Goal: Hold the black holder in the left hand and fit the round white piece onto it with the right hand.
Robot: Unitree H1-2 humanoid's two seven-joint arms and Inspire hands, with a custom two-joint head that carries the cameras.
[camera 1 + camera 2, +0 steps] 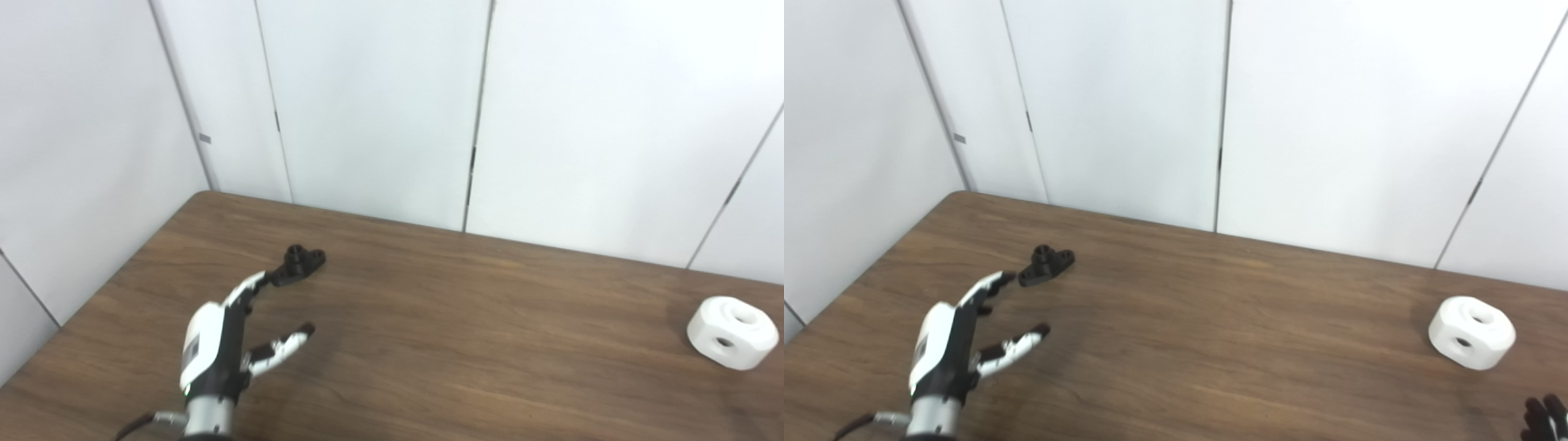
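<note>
1. Black holder [1046, 266] lies flat on table [1213, 343] toward far-left corner, just beyond left hand [961, 343]; long axis runs diagonally, near-left to far-right.
2. Left hand: released, fingers spread, nothing in it; fingertips [999, 279] close to holder's near end, contact unclear.
3. Round white piece [1472, 332] sits well apart, by right edge.
4. Right hand [1545, 418] barely in view at bottom right corner; can't tell its state. It's the nearer one to white piece.

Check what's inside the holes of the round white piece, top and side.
The round white piece rests on the table, nothing on it. Its top hole shows a pale recess; its side hole is dark. Deeper inside cannot be seen, nor its underside.
</note>
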